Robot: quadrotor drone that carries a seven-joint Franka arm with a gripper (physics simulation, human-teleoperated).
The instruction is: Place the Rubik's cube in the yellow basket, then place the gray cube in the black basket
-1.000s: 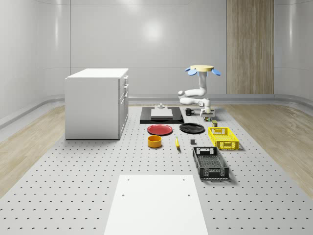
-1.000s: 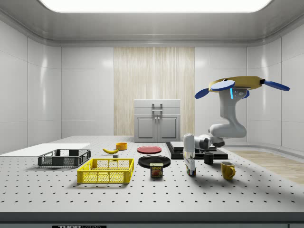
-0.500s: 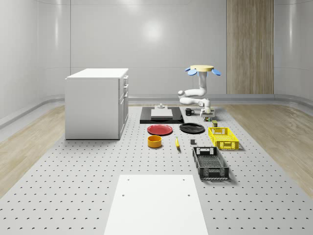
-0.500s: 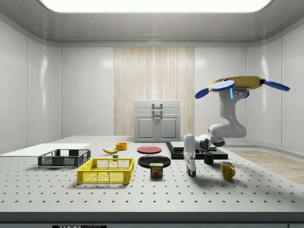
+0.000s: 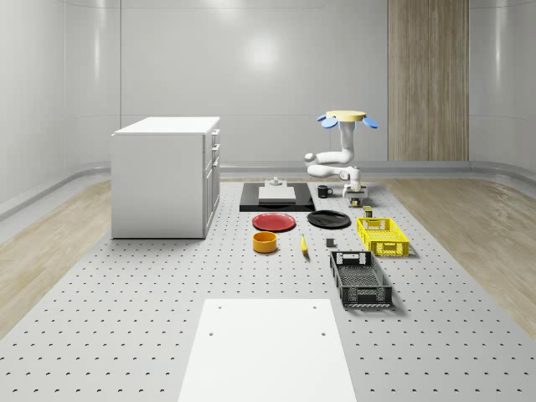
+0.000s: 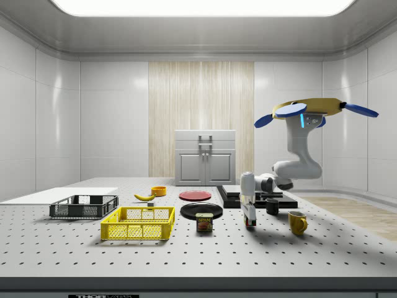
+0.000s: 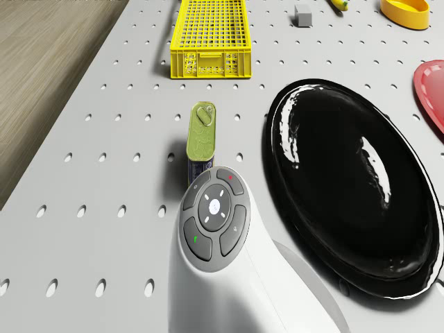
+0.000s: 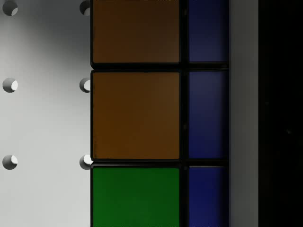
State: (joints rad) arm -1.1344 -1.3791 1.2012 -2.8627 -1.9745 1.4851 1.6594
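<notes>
Neither cube is in a basket yet: the Rubik's cube (image 8: pixel 137 113) is at the tool (image 6: pixel 250 217), low by the tabletop (image 6: pixel 186 254) and well apart from the yellow basket (image 6: pixel 138 231); whether the tool grips it I cannot tell; the drone (image 6: pixel 313 108) hovers above; the gray cube (image 7: pixel 302 15) lies untouched

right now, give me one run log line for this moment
phase: first pick | drone: hovering over table's far end | gripper: low at Rubik's cube | yellow basket: empty

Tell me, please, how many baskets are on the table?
2. The yellow basket stands near the table's edge on the whole-scene view's right; the black basket is next to it, nearer that camera. Both look empty.
</notes>
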